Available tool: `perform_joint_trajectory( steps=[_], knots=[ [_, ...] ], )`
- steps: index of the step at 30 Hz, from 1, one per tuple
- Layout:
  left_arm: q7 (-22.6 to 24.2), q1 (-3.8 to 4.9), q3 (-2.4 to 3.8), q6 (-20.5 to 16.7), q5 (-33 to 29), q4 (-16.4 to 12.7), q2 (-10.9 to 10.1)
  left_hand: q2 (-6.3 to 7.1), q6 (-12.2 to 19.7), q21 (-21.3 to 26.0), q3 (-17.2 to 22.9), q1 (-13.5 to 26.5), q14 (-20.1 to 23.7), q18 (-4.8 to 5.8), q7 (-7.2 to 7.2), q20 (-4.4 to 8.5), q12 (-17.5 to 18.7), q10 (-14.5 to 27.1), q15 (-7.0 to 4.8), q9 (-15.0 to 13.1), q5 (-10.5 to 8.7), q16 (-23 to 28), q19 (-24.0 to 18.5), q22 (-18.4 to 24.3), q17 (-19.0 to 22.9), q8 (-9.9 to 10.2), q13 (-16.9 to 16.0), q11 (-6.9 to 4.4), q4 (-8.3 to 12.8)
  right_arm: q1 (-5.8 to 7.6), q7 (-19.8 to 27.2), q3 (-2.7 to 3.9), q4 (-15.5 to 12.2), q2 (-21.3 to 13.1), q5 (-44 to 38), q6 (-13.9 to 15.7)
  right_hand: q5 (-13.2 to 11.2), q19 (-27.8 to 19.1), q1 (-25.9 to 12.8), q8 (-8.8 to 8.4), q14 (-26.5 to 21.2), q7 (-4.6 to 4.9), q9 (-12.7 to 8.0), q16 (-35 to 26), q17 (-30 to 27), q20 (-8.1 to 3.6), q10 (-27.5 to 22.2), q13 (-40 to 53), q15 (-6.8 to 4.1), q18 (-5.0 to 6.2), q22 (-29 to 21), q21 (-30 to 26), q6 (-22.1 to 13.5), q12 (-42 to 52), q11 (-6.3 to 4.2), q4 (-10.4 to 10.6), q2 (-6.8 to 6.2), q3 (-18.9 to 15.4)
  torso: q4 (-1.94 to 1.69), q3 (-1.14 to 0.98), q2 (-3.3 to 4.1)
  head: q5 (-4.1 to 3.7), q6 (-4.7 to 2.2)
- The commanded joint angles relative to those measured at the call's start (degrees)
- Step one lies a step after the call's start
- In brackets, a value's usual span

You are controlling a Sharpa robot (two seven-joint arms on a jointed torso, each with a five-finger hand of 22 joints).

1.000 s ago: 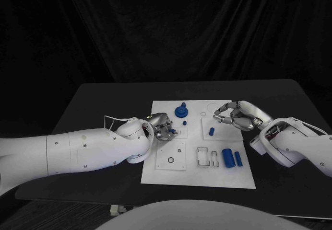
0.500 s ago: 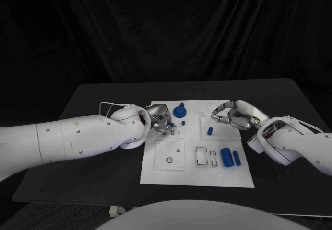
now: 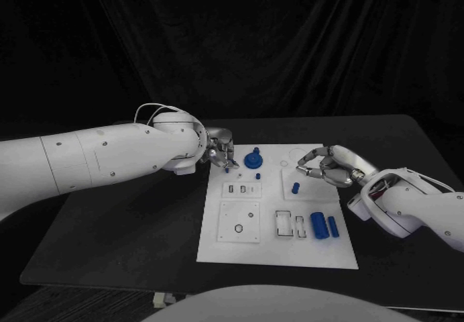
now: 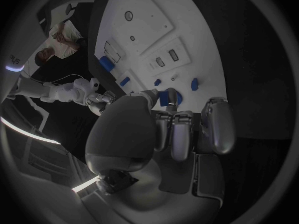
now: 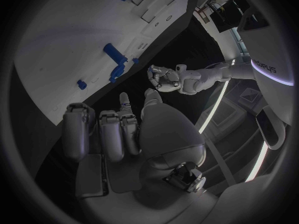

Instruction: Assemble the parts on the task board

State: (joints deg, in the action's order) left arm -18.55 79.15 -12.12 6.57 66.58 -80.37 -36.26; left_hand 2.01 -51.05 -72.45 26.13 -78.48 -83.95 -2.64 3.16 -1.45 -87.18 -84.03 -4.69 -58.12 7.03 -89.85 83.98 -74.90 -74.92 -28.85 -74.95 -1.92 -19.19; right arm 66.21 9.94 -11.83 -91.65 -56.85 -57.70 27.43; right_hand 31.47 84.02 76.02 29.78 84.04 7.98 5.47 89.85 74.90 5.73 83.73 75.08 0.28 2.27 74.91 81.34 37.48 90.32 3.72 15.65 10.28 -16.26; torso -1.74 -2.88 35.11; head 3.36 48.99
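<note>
The white task board point(image 3: 280, 238) lies in the middle of the black table. A round blue part with a peg point(image 3: 253, 158) stands near its far edge, and a small blue peg point(image 3: 258, 176) is just below it. Another small blue piece point(image 3: 297, 182) lies to the right, with a blue cylinder point(image 3: 318, 223) and a blue bar point(image 3: 334, 225) lower right. My left hand point(image 3: 220, 153) hovers at the board's far left corner, fingers curled in with nothing seen in them point(image 4: 181, 129). My right hand point(image 3: 326, 165) hangs over the board's upper right, fingers curled point(image 5: 102, 129), nothing visible in it.
The board has raised white blocks with slots and holes point(image 3: 240, 219) on its left half and rectangular pockets point(image 3: 286, 221) near the middle. Black table point(image 3: 126, 235) surrounds the board on all sides. My left forearm point(image 3: 96, 157) spans the table's left side.
My left hand has lifted off the board's left blocks and moved toward the far left corner. The right hand has stayed nearly still.
</note>
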Motion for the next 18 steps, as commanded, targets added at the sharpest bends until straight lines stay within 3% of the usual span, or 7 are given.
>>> perform_joint_trajectory(
  steps=[1, 4, 5, 6, 9, 12, 18],
  knots=[
    [1.75, 0.88, 0.03, 6.06, -7.66, 1.67, 0.71, -0.76, 0.27, -0.71, 4.39, -0.21, -6.05, -0.5, -0.66, -0.56, -0.19, -4.01, 0.37, -0.1, 1.66, -0.15, 0.3, -10.96, -15.08, -0.41, -13.03, 0.32, 2.79, -0.13, -0.48, 0.03, 0.08, 0.1, -0.12, -0.29, 0.42, -0.08, 0.73, -0.26, 5.96, 0.3, -0.08, 0.15, 15.1, 0.45, 6.27, 14.92, -0.32, 0.35, 11.59, -0.37, -0.1, -0.32, -0.13, -0.12, 0.12, 0.4, 0.05, 0.01, 0.02, 0.25, -2.08],
    [1.17, 1.46, 0.04, 5.7, -10.94, 2.29, 1.12, -0.81, 0.34, -1.16, 4.35, -0.27, -6.05, -0.44, -0.67, -0.57, -0.34, -4.1, 0.37, -0.19, 2.56, -0.15, 0.42, -11.05, -15.08, -0.66, -13.13, 0.33, 2.85, -0.13, -0.46, 0.03, -0.06, 0.13, -0.12, -0.21, 0.42, -0.08, 0.73, -0.26, 5.96, 0.3, -0.08, 0.15, 15.1, 0.45, 6.27, 14.92, -0.32, 0.35, 11.59, -0.37, -0.1, -0.32, -0.13, -0.12, 0.12, 0.4, 0.06, -0.03, 0.01, 0.17, -2.93],
    [0.11, 1.73, 0.04, 5.63, -11.98, 2.1, 1.27, -0.48, -0.14, -2.15, 4.09, -0.12, -6.05, -0.3, -0.83, -0.49, -0.83, -4.48, 0.23, -0.1, 4.95, -0.15, 0.78, -11.26, -15.08, -1.01, -13.5, 0.18, 3.0, -0.12, -0.45, 0.03, -0.2, 0.09, -0.12, -0.22, 0.42, -0.08, 0.73, -0.26, 5.96, 0.3, -0.08, 0.15, 15.1, 0.45, 6.27, 14.92, -0.32, 0.35, 11.59, -0.37, -0.1, -0.32, -0.13, -0.12, 0.12, 0.4, 0.1, -0.02, 0.0, 0.24, -2.66],
    [-0.81, 1.87, 0.04, 5.75, -12.42, 1.86, 1.35, -0.45, -0.18, -2.23, 4.06, -0.1, -6.05, -0.29, -0.85, -0.48, -0.87, -4.52, 0.21, -0.08, 5.08, -0.15, 0.8, -11.28, -15.08, -1.02, -13.53, 0.17, 3.01, -0.12, -0.46, 0.04, -0.29, 0.05, -0.12, -0.23, 0.5, -0.07, 0.88, -0.26, 5.96, 0.31, -0.09, 0.15, 15.1, 0.46, 6.27, 14.92, -0.31, 0.35, 11.59, -0.37, -0.08, -0.32, -0.12, -0.16, 0.07, 0.46, 0.12, -0.02, 0.01, 0.28, -2.17],
    [-5.11, 2.2, 0.04, 6.97, -13.38, 0.64, 1.59, -0.15, -1.63, -3.1, 3.63, 0.46, -6.05, -0.19, -1.23, -0.16, -1.15, -4.77, -0.17, 1.42, 7.85, -0.15, 1.19, -11.41, -15.08, -0.5, -13.72, -0.23, 3.16, -0.09, -0.51, 0.04, -0.67, -0.23, -0.12, -0.26, 0.5, -0.07, 0.88, -0.26, 5.96, 0.31, -0.09, 0.15, 15.1, 0.46, 6.27, 14.92, -0.31, 0.35, 11.59, -0.37, -0.08, -0.32, -0.12, -0.16, 0.07, 0.46, 0.05, 0.02, 0.04, 0.33, -0.52],
    [-9.43, 2.37, 0.04, 8.13, -13.85, -0.39, 1.99, -0.04, -2.25, -3.34, 3.33, 0.95, -6.05, -0.15, -1.33, -0.05, -1.26, -4.87, -0.29, 2.27, 8.73, -0.15, 1.3, -11.44, -15.08, 0.03, -13.79, -0.33, 3.17, -0.07, -0.57, 0.04, -0.93, -0.45, -0.12, -0.24, 0.59, -0.07, 1.08, -0.26, 5.96, 0.32, -0.1, 0.15, 15.1, 0.47, 6.27, 14.92, -0.29, 0.35, 11.59, -0.37, -0.06, -0.32, -0.11, -0.22, 0.01, 0.54, -0.06, 0.04, 0.02, 0.47, 0.97],
    [-16.36, 2.51, 0.04, 8.37, -14.24, -0.27, 3.91, -0.52, -3.65, -3.37, 1.98, 3.63, -6.05, -0.16, -1.48, 0.21, -1.01, -4.74, -0.57, 4.65, 11.29, -0.15, 1.4, -11.4, -15.08, 1.81, -13.57, -0.53, 3.19, -0.04, -0.75, 0.04, -1.04, -0.38, -0.12, -0.54, 0.74, -0.07, 1.35, -0.27, 5.96, 0.32, -0.12, 0.15, 15.1, 0.49, 6.27, 14.92, -0.28, 0.35, 11.59, -0.39, -0.04, -0.32, -0.1, -0.3, -0.06, 0.65, -0.01, 0.05, -0.11, 0.49, 1.01]
  ],
)
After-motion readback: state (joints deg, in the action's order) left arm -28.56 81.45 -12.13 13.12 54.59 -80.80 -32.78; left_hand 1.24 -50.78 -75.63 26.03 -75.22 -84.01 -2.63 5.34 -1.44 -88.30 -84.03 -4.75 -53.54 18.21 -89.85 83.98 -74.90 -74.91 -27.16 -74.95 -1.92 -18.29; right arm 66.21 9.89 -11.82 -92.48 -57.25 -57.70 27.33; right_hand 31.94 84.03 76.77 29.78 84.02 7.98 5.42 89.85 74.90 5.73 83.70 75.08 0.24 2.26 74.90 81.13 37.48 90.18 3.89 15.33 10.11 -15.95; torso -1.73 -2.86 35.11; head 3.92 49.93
